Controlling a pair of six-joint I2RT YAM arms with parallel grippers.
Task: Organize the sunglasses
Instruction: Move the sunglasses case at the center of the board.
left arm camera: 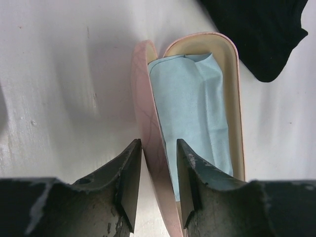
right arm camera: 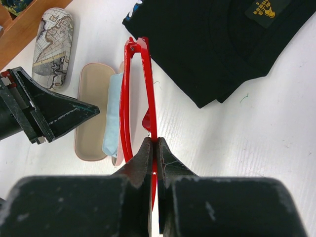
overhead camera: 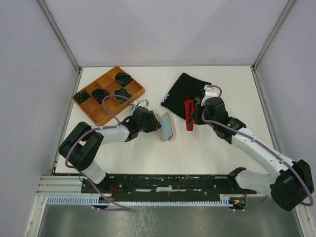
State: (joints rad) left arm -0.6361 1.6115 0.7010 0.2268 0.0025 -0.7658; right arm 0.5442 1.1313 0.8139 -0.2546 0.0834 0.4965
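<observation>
Right gripper [right arm camera: 154, 148] pinches the red sunglasses [right arm camera: 150, 94]; left gripper [left arm camera: 158, 148] straddles the case [left arm camera: 236, 98] lid [left arm camera: 147, 113], perhaps gripping; sunglasses not cased yet.

One sunglasses pair [overhead camera: 188, 116], two cases [right arm camera: 91, 118] [right arm camera: 53, 47]

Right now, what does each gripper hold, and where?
Right gripper pinches the red sunglasses by the frame near its middle. Left gripper straddles the wall of the pink case, not clamped.
</observation>
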